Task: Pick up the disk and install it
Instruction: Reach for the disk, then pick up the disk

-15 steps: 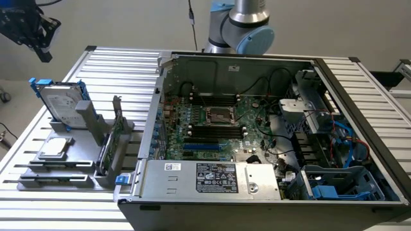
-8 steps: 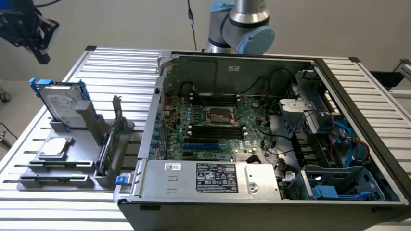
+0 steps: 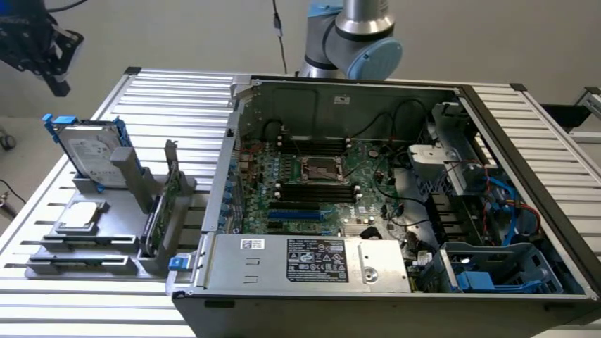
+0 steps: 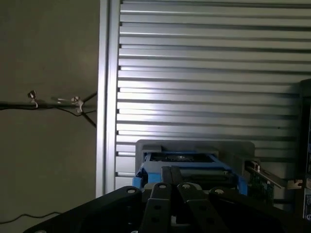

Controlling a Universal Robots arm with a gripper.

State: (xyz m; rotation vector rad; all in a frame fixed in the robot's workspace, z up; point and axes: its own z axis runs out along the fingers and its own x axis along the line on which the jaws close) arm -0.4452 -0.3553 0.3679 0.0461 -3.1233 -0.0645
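Pincer (image 4: 171, 175) closed, hovering above upright disk (image 4: 214, 171), untouched

Exterior cam: high, oblique, wide on open black computer case (image 3: 376, 197). Wrist cam: near, facing down. Shared: silver-grey blue-railed disk (image 3: 92, 151) at exterior view's 9 o'clock.

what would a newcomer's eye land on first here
The open computer case with its green motherboard takes up the middle and the exterior view's right. On the exterior view's left, the disk stands upright in a grey fixture, with the shut, empty gripper hanging above it.
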